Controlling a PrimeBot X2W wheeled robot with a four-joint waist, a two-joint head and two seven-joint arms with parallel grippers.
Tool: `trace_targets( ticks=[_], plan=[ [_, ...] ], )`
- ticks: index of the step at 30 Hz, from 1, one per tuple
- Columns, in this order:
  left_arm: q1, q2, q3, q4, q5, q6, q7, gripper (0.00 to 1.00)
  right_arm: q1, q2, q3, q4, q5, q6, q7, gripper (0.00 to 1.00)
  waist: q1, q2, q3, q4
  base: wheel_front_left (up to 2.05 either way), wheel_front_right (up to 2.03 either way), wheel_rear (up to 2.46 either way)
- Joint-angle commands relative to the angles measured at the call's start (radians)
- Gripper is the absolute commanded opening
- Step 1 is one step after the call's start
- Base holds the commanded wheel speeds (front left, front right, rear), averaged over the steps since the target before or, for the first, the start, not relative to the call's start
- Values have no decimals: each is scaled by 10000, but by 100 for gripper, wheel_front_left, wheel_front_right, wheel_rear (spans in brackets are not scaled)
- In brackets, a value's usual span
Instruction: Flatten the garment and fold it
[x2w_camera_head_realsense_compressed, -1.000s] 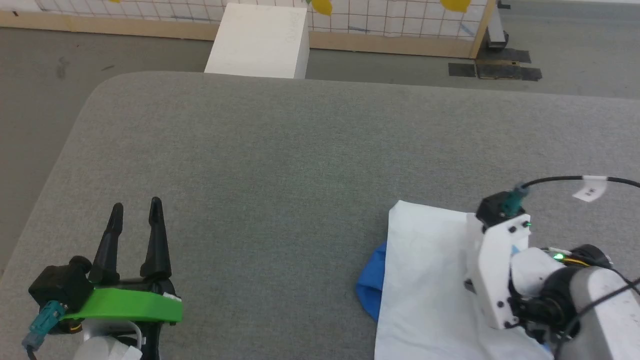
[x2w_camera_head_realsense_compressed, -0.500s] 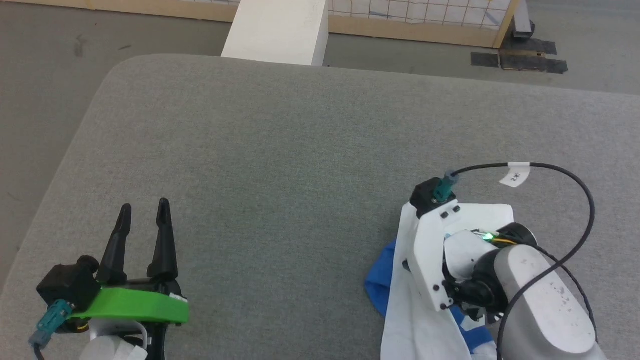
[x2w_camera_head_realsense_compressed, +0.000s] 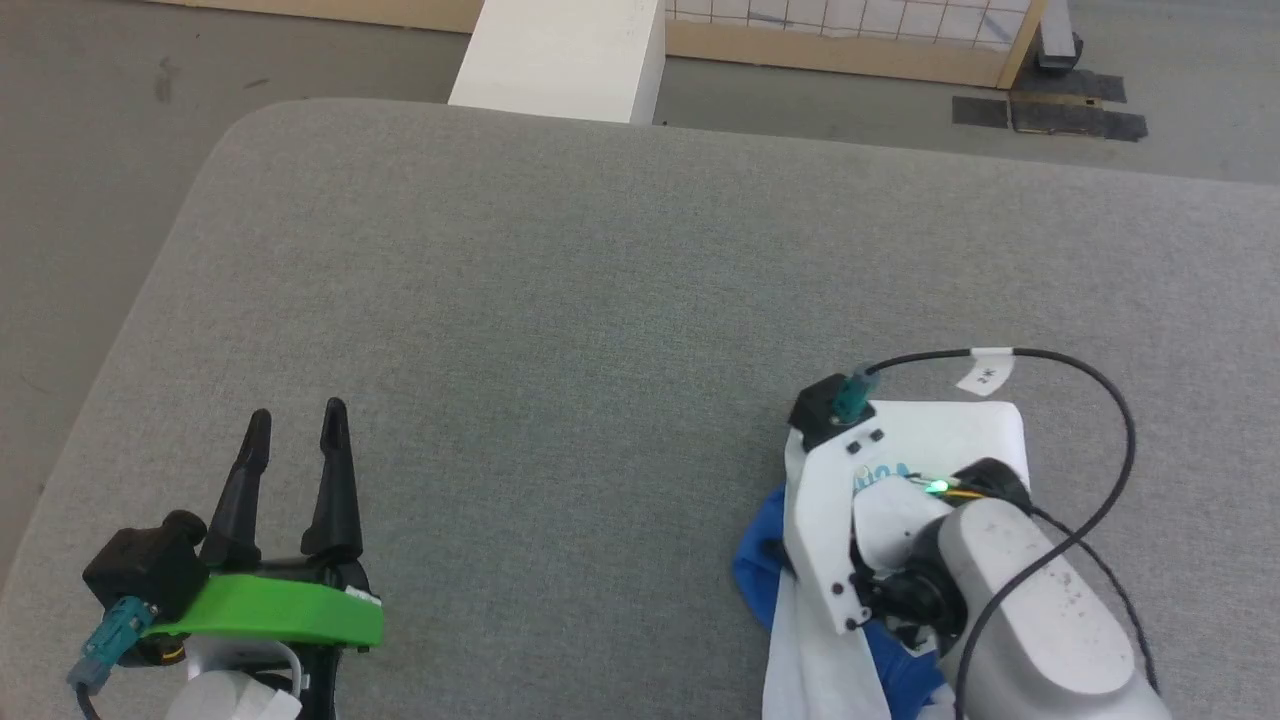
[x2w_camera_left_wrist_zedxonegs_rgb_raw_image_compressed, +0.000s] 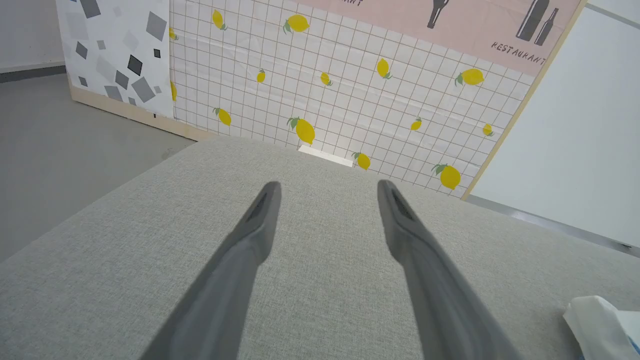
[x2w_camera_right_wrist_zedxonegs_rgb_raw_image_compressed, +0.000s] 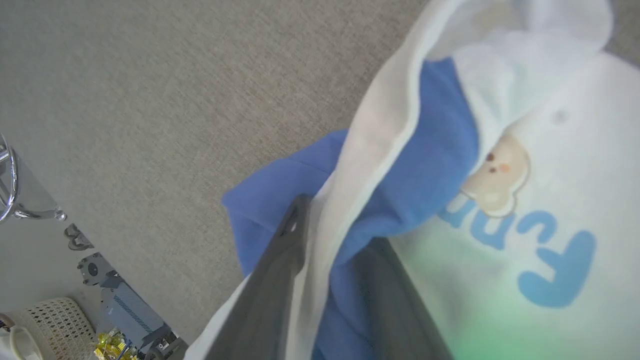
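While my left gripper (x2w_camera_head_realsense_compressed: 297, 415) hangs spread, well apart from the garment (x2w_camera_head_realsense_compressed: 950, 432), my right gripper (x2w_camera_right_wrist_zedxonegs_rgb_raw_image_compressed: 335, 225) straddles its fold, grip unclear.

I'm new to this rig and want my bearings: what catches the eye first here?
The white-and-blue garment lies bunched at the near right of the grey table, under the right gripper, whose parted fingers straddle a fold. Its bear print stands out in the right wrist view. The left gripper hovers open at the near left.

Overhead head camera, low close wrist cameras, shared grey table (x2w_camera_head_realsense_compressed: 600, 300).
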Motion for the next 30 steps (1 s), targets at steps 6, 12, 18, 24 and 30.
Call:
trace_targets(
  ticks=[6, 12, 18, 24, 30],
  plan=[
    [72, -16, -20, 48, -76, -71, -47, 100, -239, 185, 848, -622, 751, -15, -408, 100, 0, 64, -433, -286, 0, 0, 0],
    [362, -1, -20, 44, -32, -71, -47, 100, 110, 155, 51, -2116, 758, -15, -1114, 100, 0, 64, -969, -759, 0, 0, 0],
    [506, -70, 8, -42, 56, -70, -47, 100, 1018, 113, -1786, -3199, -528, -15, -2281, 100, 0, 64, -1078, -1074, 0, 0, 0],
    [454, -132, 89, -177, 136, -70, -47, 100, 2155, 179, -3225, -3418, -1822, -15, -2727, 100, 0, 64, -924, -1236, 0, 0, 0],
    [360, -153, 354, -280, 148, -68, -47, 100, 2825, 259, -3795, -2938, -2412, -15, -2599, 100, 0, 64, -602, -1201, 0, 0, 0]
  ],
)
